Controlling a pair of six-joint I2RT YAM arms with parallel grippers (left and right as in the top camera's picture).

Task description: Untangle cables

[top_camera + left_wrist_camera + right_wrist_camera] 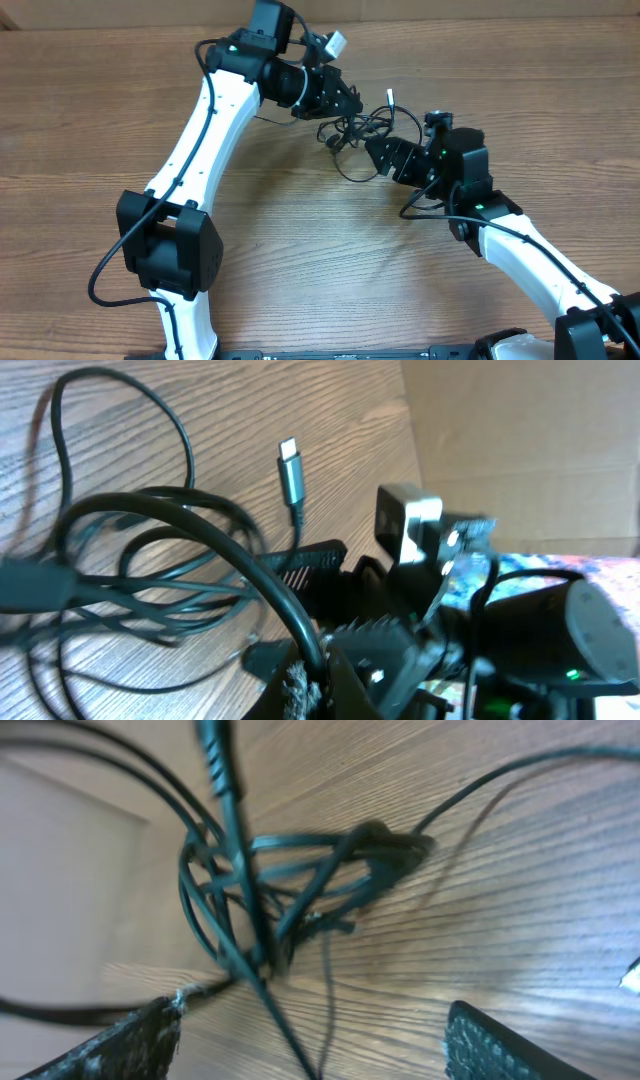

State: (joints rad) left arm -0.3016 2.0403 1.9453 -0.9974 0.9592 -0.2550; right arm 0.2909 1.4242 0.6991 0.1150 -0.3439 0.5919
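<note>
The left gripper (315, 678) has its fingers pinched narrow on one thin black strand (235, 545) that arcs up out of the tangle of thin black cables (352, 130). The right gripper (315, 1020) holds its ribbed fingers (120, 1040) wide apart with nothing clamped between them, a single strand just brushing the tip of the finger on the left of its view. The tangle hangs above the brown wood-grain table (300, 260) between the two grippers, and a silver metal plug (290, 465) on a cable end sticks out in the air just beside it.
</note>
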